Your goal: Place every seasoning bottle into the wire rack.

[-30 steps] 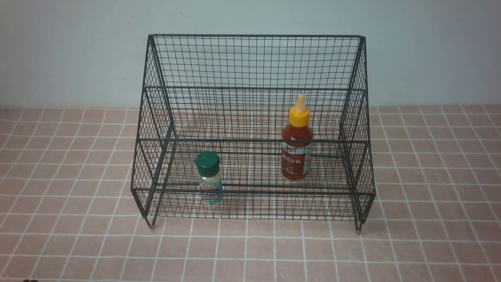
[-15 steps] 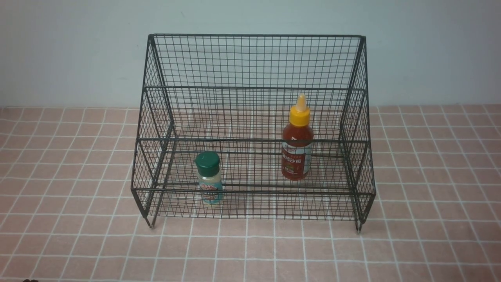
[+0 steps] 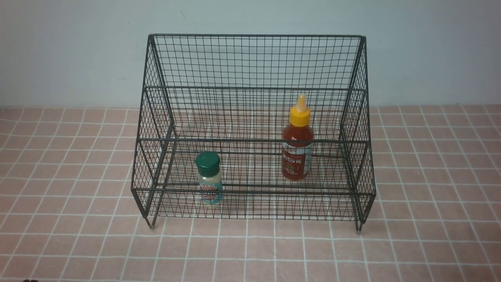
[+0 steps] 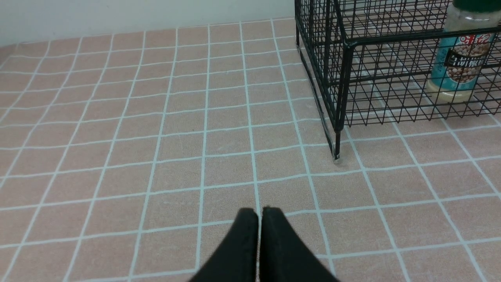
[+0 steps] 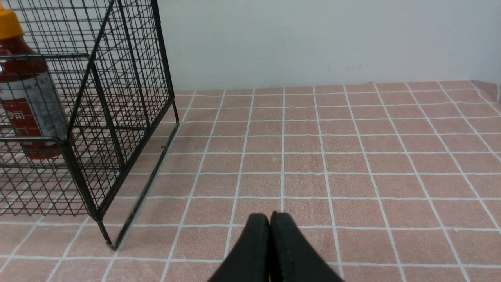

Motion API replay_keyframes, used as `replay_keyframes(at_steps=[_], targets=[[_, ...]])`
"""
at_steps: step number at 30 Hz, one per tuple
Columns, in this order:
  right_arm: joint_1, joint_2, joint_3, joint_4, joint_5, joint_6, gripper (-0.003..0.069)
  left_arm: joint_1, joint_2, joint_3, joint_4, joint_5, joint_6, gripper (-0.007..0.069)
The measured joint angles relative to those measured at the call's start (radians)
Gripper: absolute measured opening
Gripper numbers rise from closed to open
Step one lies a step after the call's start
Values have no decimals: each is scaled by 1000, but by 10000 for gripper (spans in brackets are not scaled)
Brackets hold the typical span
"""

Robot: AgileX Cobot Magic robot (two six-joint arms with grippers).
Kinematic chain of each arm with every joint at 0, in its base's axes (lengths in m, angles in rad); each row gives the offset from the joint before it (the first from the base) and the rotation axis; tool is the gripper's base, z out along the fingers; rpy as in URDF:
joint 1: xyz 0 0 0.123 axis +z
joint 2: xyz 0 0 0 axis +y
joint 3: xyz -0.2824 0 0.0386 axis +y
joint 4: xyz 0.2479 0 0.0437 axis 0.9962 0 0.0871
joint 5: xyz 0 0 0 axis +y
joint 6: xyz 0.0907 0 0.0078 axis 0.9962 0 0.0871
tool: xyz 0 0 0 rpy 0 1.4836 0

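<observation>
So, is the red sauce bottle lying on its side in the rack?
No, the red sauce bottle stands upright inside the wire rack, its yellow nozzle pointing up.

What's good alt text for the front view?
A large black wire rack stands on a pink tiled table, holding two upright bottles: a short green-capped shaker jar on the lowest tier at left and a taller red sauce bottle farther back on the same level at right. No hand is visible.

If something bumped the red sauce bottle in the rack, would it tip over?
Probably fairly easily: the red sauce bottle stands tall and narrow, tapering to a yellow nozzle. It looks mostly full, so likely bottom-heavy enough to resist light nudges. The wire rack around it might catch it.
</observation>
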Motion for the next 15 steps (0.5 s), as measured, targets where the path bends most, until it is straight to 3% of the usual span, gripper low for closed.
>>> replay_keyframes(at_steps=[15], targets=[[0,0,-1,75,3,-87,-12,0,0,0,0,0,0,-7]])
